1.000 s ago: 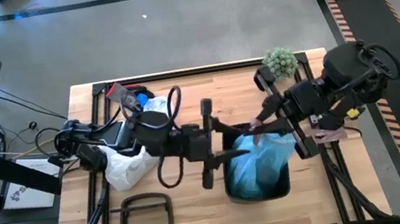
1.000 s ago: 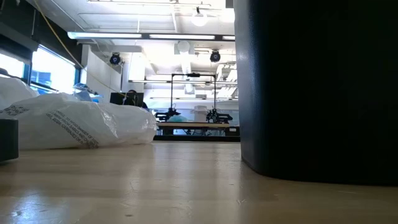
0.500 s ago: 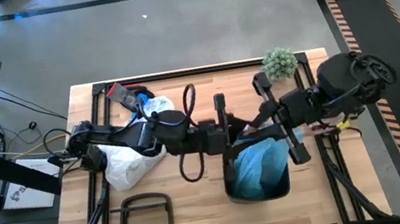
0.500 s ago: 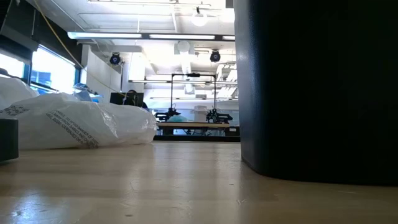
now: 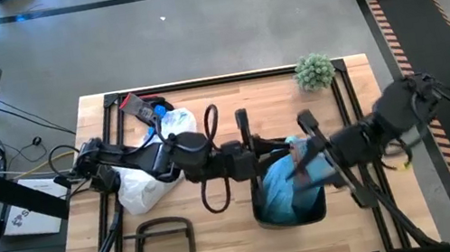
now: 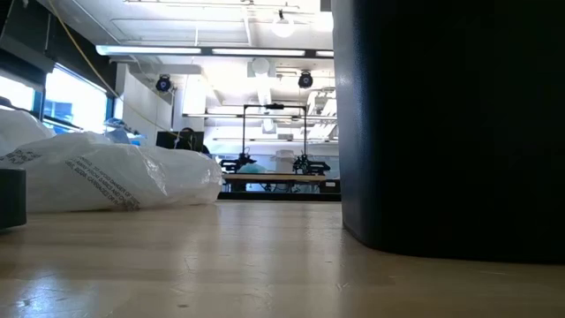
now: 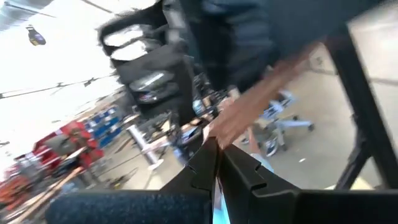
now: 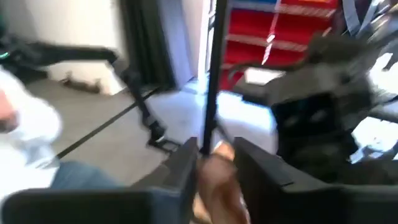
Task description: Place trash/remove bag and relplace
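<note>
The light-blue bag (image 5: 287, 181) sits bunched in the dark bin (image 5: 291, 214), which stands on the wooden counter (image 5: 225, 236) toward its near edge, right of the middle; the bag rises above the bin's rim and spills over its far side. The left tool (image 5: 259, 155) reaches in from the left and sits at the bin's far-left rim, its fingers (image 7: 208, 163) pressed together with a sliver of blue film and a reddish strip between them, so it is closed on the bag's edge. The right tool (image 5: 307, 167) comes in from the right, over the bin's right rim, its fingers (image 8: 186, 163) slightly apart with a reddish-brown strip between them; whether it truly grips that strip I cannot tell. A whiter plastic bag (image 5: 145, 183) lies on the counter's left part, under the left arm, just beside the black frame rail there. A small green plant (image 5: 315, 71) stands at the far right corner, well apart from the bin. The near-left stretch of counter has a black frame-like piece on it, and in the low view the bin's wall (image 6: 450, 124) fills the right side, with open board between it and the white bag (image 6: 106, 181).
</note>
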Robot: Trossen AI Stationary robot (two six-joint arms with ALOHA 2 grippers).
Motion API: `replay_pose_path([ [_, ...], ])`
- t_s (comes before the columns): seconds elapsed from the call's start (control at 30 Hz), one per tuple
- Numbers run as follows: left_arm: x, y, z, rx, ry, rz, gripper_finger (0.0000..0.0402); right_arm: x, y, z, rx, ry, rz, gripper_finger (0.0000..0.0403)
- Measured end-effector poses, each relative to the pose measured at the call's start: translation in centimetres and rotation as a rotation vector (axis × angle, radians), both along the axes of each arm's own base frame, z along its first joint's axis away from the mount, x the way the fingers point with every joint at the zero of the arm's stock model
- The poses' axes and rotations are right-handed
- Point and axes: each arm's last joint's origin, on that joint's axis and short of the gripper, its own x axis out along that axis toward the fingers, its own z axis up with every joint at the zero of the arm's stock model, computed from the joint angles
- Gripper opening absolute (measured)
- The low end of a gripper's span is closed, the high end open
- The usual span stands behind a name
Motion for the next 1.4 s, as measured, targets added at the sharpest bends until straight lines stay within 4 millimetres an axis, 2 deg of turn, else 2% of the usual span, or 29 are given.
replay_pose_path([
  [0.17, -0.5, -0.9, -0.2, 0.033, 0.028, 0.096, 0.0000, -1.7, 3.2, -1.9, -0.040, 0.169, 0.094, 0.0205],
  [0.27, -0.7, -1.2, -0.4, 0.045, 0.059, 0.150, 0.0000, -2.5, 5.2, -3.6, -0.036, 0.305, 0.016, 0.0238],
  [0.4, -1.5, -1.2, -0.1, 0.050, 0.089, 0.205, 0.0000, -3.7, 7.4, -6.4, -0.022, 0.488, -0.204, 0.0242],
  [0.5, -2.2, -1.4, 0.3, 0.053, 0.102, 0.223, 0.0000, -5.2, 8.5, -8.1, 0.010, 0.536, -0.435, 0.0231],
  [0.57, -2.6, -1.5, 0.4, 0.058, 0.118, 0.236, 0.0000, -6.5, 9.1, -8.6, 0.063, 0.476, -0.576, 0.0222],
  [0.7, -3.2, -1.7, 0.2, 0.052, 0.154, 0.252, 0.0000, -8.5, 10.5, -9.6, 0.083, 0.243, -0.684, 0.0204],
  [0.87, -3.9, -1.5, -0.1, 0.035, 0.220, 0.308, 0.0000, -9.6, 10.0, -12.5, 0.118, 0.097, -0.788, 0.0190],
  [1.0, -4.3, -1.5, -0.6, 0.027, 0.268, 0.340, 0.0000, -10.0, 7.8, -15.0, 0.127, 0.011, -0.851, 0.0192],
  [1.1, -4.4, -1.7, -1.0, 0.024, 0.296, 0.343, 0.0000, -10.2, 5.9, -16.1, 0.125, -0.081, -0.892, 0.0209],
  [1.17, -4.5, -1.7, -1.1, 0.016, 0.308, 0.346, 0.0000, -10.3, 5.1, -16.3, 0.120, -0.162, -0.910, 0.0229],
  [1.27, -4.5, -1.7, -1.2, 0.003, 0.313, 0.347, 0.0000, -10.2, 4.4, -16.2, 0.092, -0.183, -0.927, 0.0264],
  [1.4, -4.5, -1.7, -1.2, -0.001, 0.309, 0.346, 0.0000, -9.3, 4.6, -15.9, 0.014, -0.181, -0.950, 0.0305],
])
